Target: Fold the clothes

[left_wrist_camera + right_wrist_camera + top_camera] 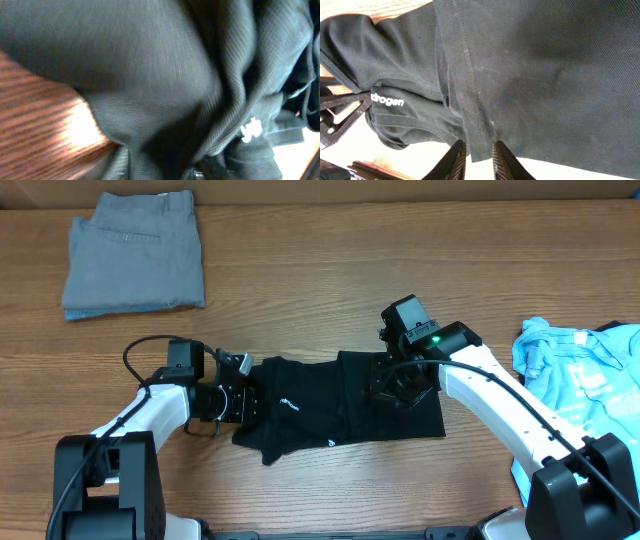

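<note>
The black shirt (310,410) lies crumpled and partly folded across the middle of the table, with a small white logo showing. My left gripper (245,402) is at its left edge. In the left wrist view the black shirt (150,75) fills the frame and bunches toward the jaws, which are buried in it. My right gripper (395,385) is over the shirt's right part. In the right wrist view its fingers (478,160) are close together with nothing between them, above the shirt (530,75). The light blue printed tee (590,370) lies crumpled at the right edge.
A folded grey garment (135,250) lies at the back left. The wooden table (330,290) shows around the shirt. The right arm's white link reaches from the front right past the tee.
</note>
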Available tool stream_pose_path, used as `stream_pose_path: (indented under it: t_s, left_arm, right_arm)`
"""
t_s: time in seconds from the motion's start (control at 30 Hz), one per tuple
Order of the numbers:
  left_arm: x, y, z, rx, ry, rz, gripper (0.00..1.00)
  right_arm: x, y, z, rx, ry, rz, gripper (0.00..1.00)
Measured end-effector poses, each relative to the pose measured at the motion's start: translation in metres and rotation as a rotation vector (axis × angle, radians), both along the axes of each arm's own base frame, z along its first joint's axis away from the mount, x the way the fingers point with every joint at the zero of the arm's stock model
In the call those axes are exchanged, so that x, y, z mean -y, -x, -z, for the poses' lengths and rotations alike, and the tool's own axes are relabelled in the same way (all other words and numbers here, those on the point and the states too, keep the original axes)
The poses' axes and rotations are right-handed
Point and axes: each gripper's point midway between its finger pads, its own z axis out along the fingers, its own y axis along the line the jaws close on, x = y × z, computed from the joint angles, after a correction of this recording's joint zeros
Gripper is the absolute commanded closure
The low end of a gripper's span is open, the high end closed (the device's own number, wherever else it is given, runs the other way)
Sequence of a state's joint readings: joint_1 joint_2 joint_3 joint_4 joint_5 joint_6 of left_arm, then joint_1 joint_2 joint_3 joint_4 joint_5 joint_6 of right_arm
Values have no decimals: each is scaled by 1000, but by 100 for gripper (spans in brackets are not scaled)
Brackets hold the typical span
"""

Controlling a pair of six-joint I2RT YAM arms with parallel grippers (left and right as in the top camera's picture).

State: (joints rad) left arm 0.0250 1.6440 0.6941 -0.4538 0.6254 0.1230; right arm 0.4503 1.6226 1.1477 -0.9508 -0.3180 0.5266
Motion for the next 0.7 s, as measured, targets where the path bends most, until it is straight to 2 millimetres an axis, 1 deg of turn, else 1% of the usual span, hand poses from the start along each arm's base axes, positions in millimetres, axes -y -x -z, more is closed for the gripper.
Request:
stream_pose_path:
  t_s: [0.07, 0.13, 0.17, 0.2, 0.23, 0.33, 0.43, 0.53, 0.6, 0.63, 0.7]
  left_arm:
    - [0, 2, 2, -17, 0, -13, 82]
    - [1, 4, 5, -35, 1, -23, 86]
    - [1, 5, 5, -42, 3, -31, 89]
    - [1, 5, 6, -46, 3, -35, 94]
    - [1, 5, 6, -54, 5, -43, 96]
    - [1, 8, 6, -75, 6, -51, 96]
    - [-4, 16, 6, -137, 3, -71, 96]
    - [-18, 22, 4, -222, -18, -118, 96]
    - [-32, 24, -5, -299, -39, -162, 96]
    - [-42, 20, -12, -318, -53, -190, 96]
    - [-63, 5, -32, -318, -90, -238, 96]
  right_arm:
    - [0, 0, 0, -2, 1, 0, 78]
    - [0, 0, 0, -2, 1, 0, 78]
    - [0, 1, 0, -4, 1, 0, 78]
    - [0, 1, 0, -3, 2, 0, 78]
    - [0, 1, 0, -3, 2, 0, 78]
    - [0, 1, 0, -5, 2, 0, 78]
    - [2, 3, 1, -14, 7, 0, 79]
    - [3, 5, 1, -19, 13, -1, 79]
    - [5, 5, 2, -21, 24, -1, 79]
    - [5, 5, 2, -21, 24, 1, 79]
    - [9, 4, 2, -21, 29, 10, 79]
